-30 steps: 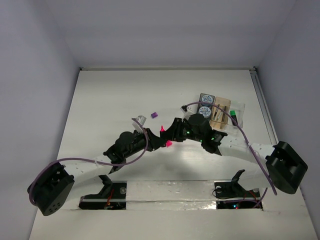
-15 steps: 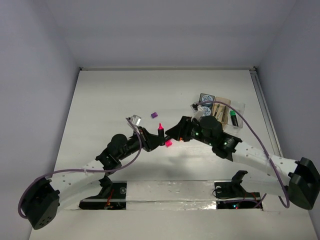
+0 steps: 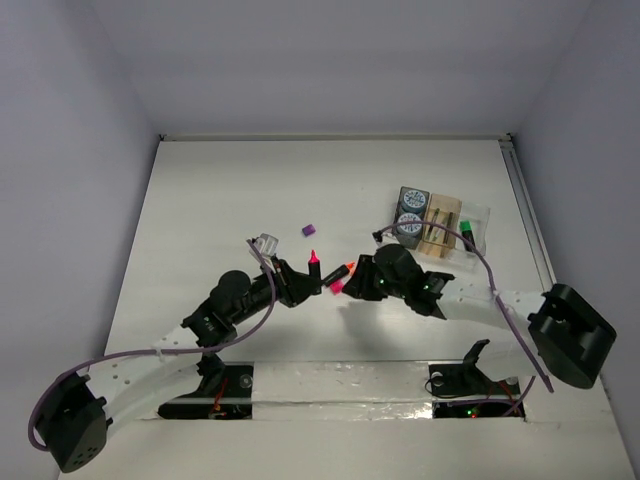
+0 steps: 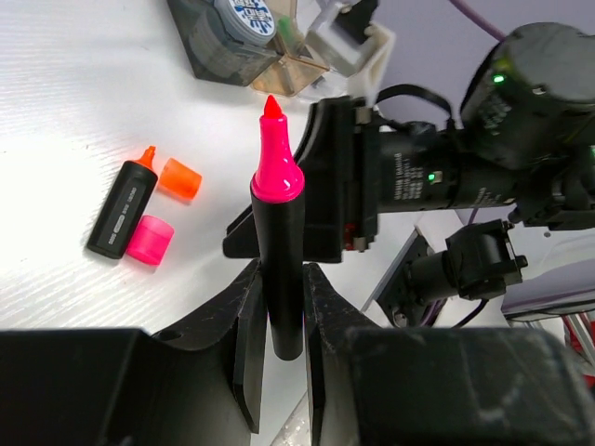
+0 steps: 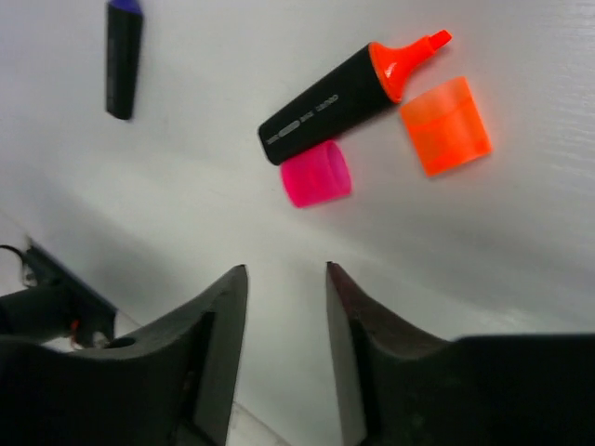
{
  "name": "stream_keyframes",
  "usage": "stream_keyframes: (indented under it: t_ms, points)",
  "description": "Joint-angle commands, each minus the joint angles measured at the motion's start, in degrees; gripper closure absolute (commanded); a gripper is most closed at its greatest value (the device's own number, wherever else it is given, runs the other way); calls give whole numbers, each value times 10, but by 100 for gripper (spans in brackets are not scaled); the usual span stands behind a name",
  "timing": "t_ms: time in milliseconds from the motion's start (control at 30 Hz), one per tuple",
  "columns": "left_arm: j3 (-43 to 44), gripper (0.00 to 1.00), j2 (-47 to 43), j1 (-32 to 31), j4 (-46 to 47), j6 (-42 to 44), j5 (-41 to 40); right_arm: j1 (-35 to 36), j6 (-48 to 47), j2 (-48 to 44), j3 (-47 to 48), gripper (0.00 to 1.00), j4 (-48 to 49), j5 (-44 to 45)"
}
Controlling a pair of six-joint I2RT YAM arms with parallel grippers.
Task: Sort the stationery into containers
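the box (image 3: 481,215) sits far right. left gripper (image 4: 282,279) stays clamped on the upright, uncapped pink marker (image 4: 277,186); right gripper (image 5: 284,274) has pulled back, jaws apart and empty, just beside the loose pink cap (image 5: 316,174). recapping looks next.

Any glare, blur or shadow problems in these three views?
Left wrist view: glare whitens the table around the orange highlighter, and the left fingers are soft. Right wrist view: that highlighter is sharp, the right fingers are blurred, and the table darkens toward the lower left. Top view: evenly lit, no blur.
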Motion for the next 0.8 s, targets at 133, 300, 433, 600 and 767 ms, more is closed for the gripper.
stream_keyframes:
  t_ms: [133, 300, 433, 600, 767]
  points:
    - [3, 100, -12, 4, 18, 1, 2, 5, -3, 92, 57, 49, 27, 3]
    - [1, 100, -9, 4, 22, 1, 0, 5, -10, 135, 72, 49, 33, 7]
    - [-2, 100, -6, 4, 28, 2, 1, 5, -18, 155, 86, 49, 28, 15]
    - [-1, 100, -5, 4, 29, 5, 1, 5, -22, 182, 96, 51, 54, -16]
    - [0, 100, -5, 4, 27, 7, 2, 5, -23, 208, 111, 52, 72, -33]
